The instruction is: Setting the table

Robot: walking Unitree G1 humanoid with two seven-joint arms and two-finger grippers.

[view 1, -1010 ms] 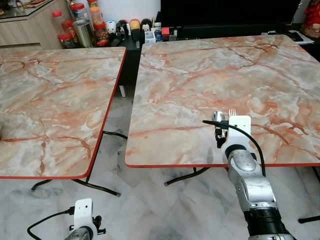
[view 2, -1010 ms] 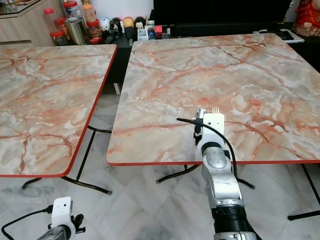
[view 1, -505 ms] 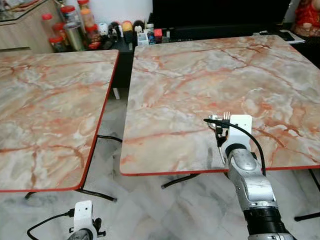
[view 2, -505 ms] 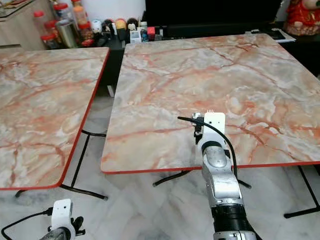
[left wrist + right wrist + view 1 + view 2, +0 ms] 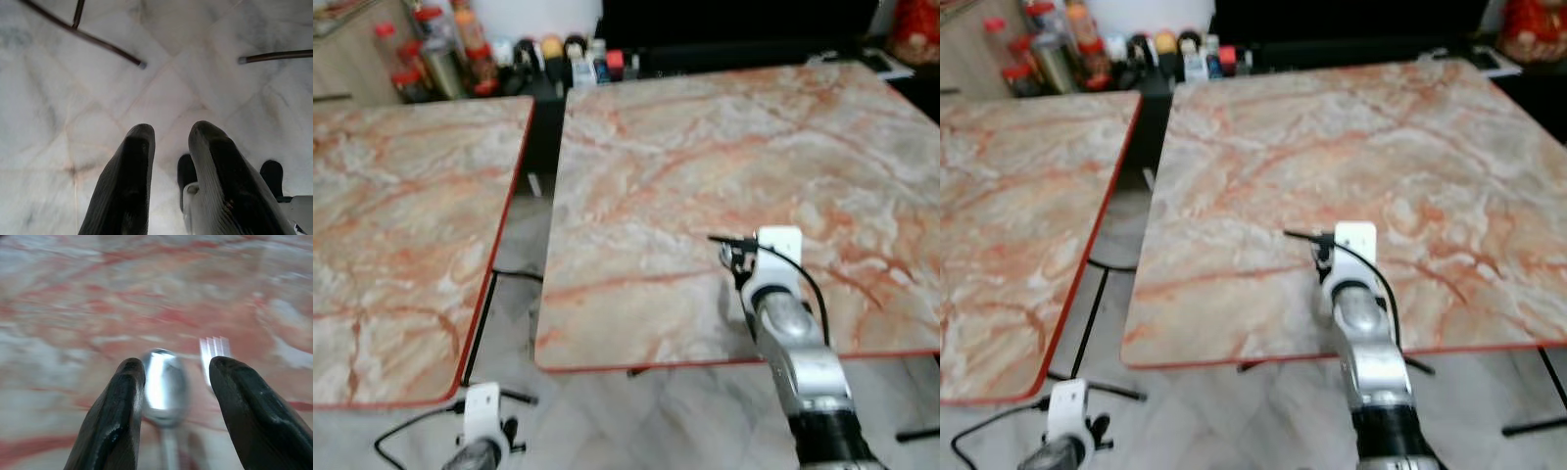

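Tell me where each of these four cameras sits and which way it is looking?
Left eye view: on the head, looking forward and down at two marble tables; both silver arms show, the right arm over the near edge.
Right eye view: the head's other eye, same scene.
Left wrist view: on the hanging left arm, looking down at the floor past the left gripper.
Right wrist view: along the right gripper, at a spoon and fork, with the same tabletop beyond.

Silver spoon (image 5: pixel 165 387), fork (image 5: pixel 213 352), side by side
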